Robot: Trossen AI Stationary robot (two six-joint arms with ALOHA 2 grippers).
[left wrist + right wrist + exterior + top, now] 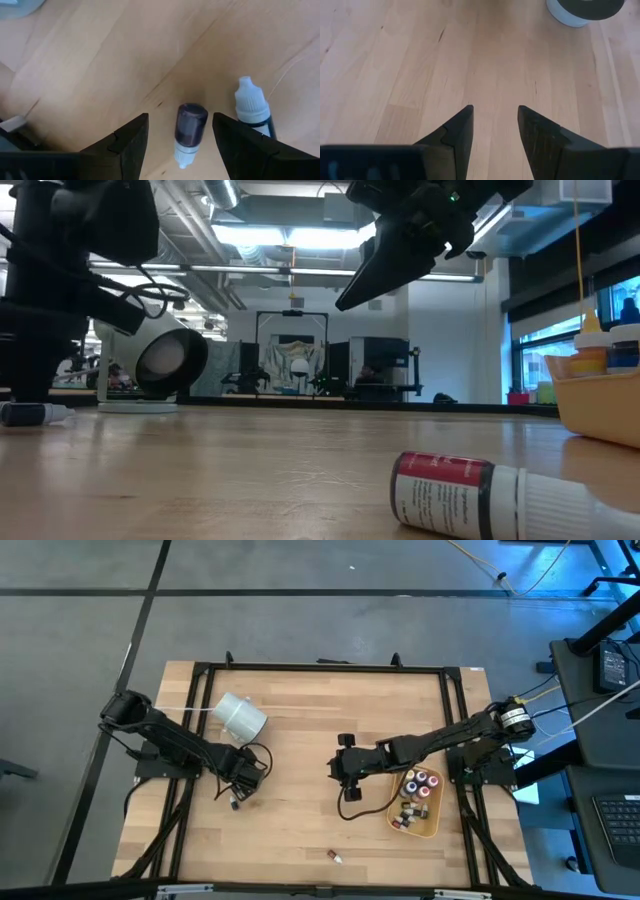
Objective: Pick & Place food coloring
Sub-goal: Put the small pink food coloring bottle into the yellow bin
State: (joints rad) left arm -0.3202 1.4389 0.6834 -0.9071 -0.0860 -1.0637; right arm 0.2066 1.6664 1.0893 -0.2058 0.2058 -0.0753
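Note:
My left gripper points down over the table's left part, open. A dark purple food coloring bottle lies on its side between the fingers, its pale cap toward the wrist, and I see no touch. A second dark bottle with a white cap lies just outside one finger. In the high view only one shows, as a small speck beside the left gripper. My right gripper hangs open above bare wood at mid-table. A red-labelled bottle lies on its side near the front edge.
A tan tray holding several small bottles sits right of my right gripper, and its wall shows in the low view. A white cup-like cylinder lies on its side at the far left. Bare wood stretches between the two arms.

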